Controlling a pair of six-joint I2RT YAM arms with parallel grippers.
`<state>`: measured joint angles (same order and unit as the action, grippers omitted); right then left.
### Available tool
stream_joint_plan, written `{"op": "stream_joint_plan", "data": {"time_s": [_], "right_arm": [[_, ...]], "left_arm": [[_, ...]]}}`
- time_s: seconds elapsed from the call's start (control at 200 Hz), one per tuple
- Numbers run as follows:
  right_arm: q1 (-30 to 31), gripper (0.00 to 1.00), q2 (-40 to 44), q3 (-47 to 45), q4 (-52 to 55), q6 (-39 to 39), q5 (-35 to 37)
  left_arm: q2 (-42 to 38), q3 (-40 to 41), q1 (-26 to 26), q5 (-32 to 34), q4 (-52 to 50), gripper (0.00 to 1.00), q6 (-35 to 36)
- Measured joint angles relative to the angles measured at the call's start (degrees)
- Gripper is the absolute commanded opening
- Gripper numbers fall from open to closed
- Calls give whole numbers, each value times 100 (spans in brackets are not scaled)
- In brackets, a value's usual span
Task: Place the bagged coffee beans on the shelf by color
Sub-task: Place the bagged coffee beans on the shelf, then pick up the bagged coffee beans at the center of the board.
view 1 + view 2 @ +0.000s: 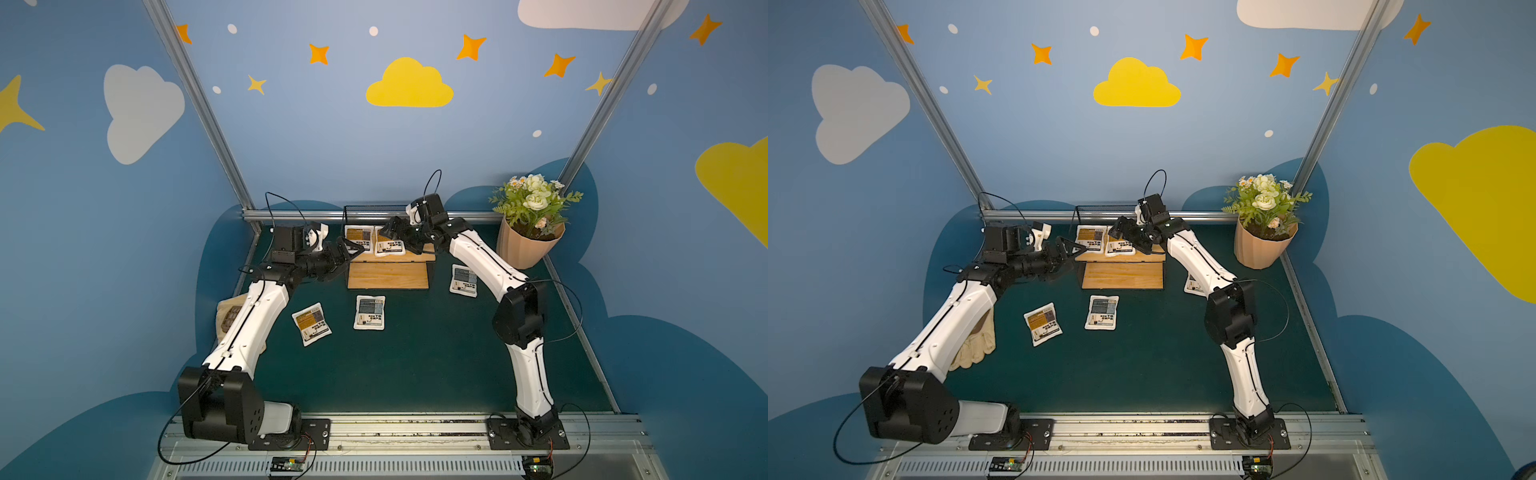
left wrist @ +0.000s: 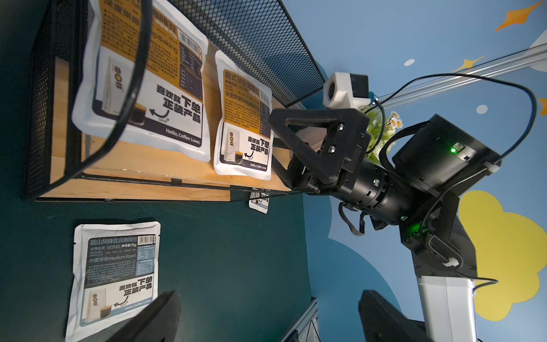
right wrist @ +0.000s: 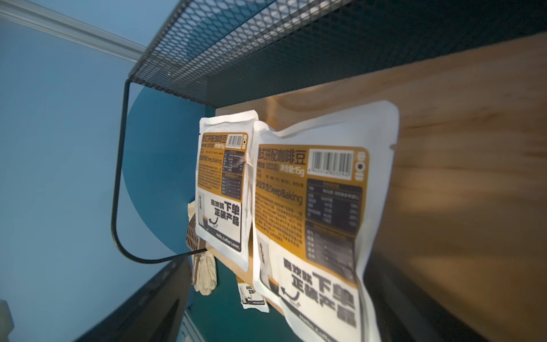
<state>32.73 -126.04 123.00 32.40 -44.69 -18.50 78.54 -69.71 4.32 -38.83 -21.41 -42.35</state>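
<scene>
The shelf [image 1: 415, 258] stands at the back, with two wooden boards. Two orange-label bagged coffee beans [image 1: 358, 237] [image 1: 384, 248] lie side by side on its upper board. My right gripper [image 1: 401, 239] is open over the right-hand one. In the right wrist view this pouch [image 3: 310, 207] lies between the wide-apart fingers [image 3: 154, 296], with a gap on one side. My left gripper [image 1: 353, 247] hangs open and empty at the shelf's left end. On the mat lie an orange pouch [image 1: 311, 324] and two grey-blue pouches [image 1: 370, 312] [image 1: 464, 280]. The lower board [image 1: 388, 276] is bare.
A peach flower pot [image 1: 525, 245] with white flowers stands at the back right. A tan cloth with a brown grid tool [image 1: 228, 318] lies under my left arm. Metal rails border the green mat [image 1: 415, 365].
</scene>
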Motion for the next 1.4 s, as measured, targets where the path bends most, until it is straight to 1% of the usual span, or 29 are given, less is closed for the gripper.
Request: {"op": "stream_joint_plan", "data": {"time_s": [0.085, 0.22, 0.466, 0.631, 0.751, 0.866, 0.991, 1.086, 1.226, 1.402], "right_arm": [[-4, 99, 83, -90, 44, 17, 76], [-26, 99, 321, -310, 238, 109, 188], [17, 98, 1003, -1043, 527, 251, 264], [295, 99, 1860, -2013, 385, 249, 260], [673, 99, 2553, -2927, -7, 50, 247], [1152, 98, 2949, -3823, -636, -326, 221], [1818, 98, 2953, -4623, -1478, -885, 282], [2337, 98, 2820, -5018, -2055, -1314, 420], [2946, 98, 2441, -5200, -2889, -1891, 758], [3316, 98, 1912, -5235, -3735, -2632, 1250]], "left_arm": [[-144, 42, -74, 101, -92, 100, 39], [-603, 306, -310, 321, -264, 100, 81], [-1438, 1143, -992, 859, -647, 100, 96], [-1672, 1626, -1464, 1058, -979, 100, 101], [-1626, 1801, -1602, 1086, -1069, 100, 109], [-1484, 1958, -1665, 1158, -1073, 100, 157], [-1226, 2109, -1709, 1300, -1078, 100, 223], [-1019, 2162, -1744, 1482, -1075, 100, 232], [-719, 2168, -1816, 1790, -1043, 100, 232], [-52, 2157, -1926, 1932, -874, 100, 249]]}}
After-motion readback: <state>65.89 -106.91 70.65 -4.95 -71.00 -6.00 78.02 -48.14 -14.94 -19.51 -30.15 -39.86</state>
